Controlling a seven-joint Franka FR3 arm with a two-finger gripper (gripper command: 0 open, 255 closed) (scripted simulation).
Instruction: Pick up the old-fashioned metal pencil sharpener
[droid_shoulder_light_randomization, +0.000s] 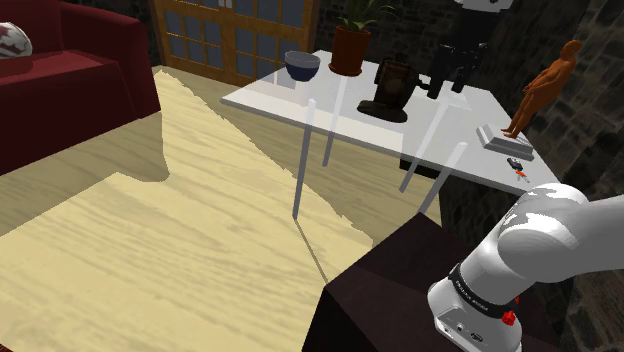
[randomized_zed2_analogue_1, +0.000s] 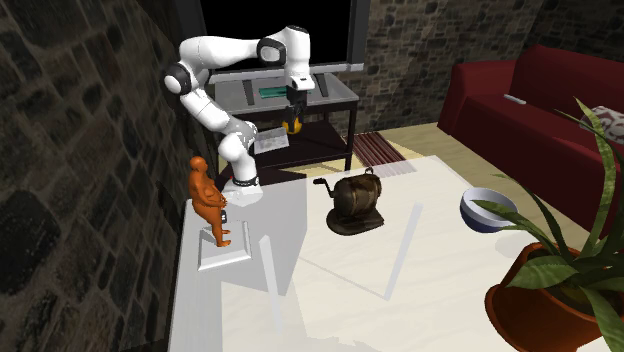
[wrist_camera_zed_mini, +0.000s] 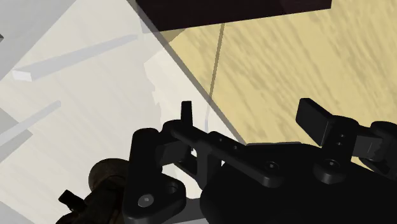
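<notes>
Sharpener place: the pencil sharpener (droid_shoulder_light_randomization: 390, 88), dark and brownish, stands upright on the white table (droid_shoulder_light_randomization: 290, 98), between a potted plant (droid_shoulder_light_randomization: 351, 45) and an orange figurine (droid_shoulder_light_randomization: 545, 90) (a dark bowl (droid_shoulder_light_randomization: 302, 64) is further off, past the plant).
Fingers: the gripper (droid_shoulder_light_randomization: 451, 85) is spread wide and holds nothing. In the wrist view the two black fingertips (wrist_camera_zed_mini: 186, 109) stand well apart, over the table edge and the pale floor (wrist_camera_zed_mini: 305, 57).
Height: in the second exterior view the gripper (randomized_zed2_analogue_1: 295, 112) hangs high over the far end of the table (randomized_zed2_analogue_1: 300, 300), well apart from the pencil sharpener (randomized_zed2_analogue_1: 355, 203).
Key relation: the pencil sharpener (wrist_camera_zed_mini: 105, 184) is not between the fingers. It lies off to one side, near the root of one finger. In the shoulder view it is just to the gripper's left and lower.
Long axis: the body looks rounded, with a crank (randomized_zed2_analogue_1: 322, 188) sticking out sideways. How the crank lies against the finger line I cannot tell for sure, as the hand hides most of it in the wrist view.
Step in hand: approach, I judge; the grasp is not yet begun.
Next move needs: a shift sideways until the body is centred between the open fingers, then a descent, and perhaps a turn of the wrist so the fingers close on the body and not on the crank.
Risk: the crank may catch a finger and tip the pencil sharpener.
</notes>
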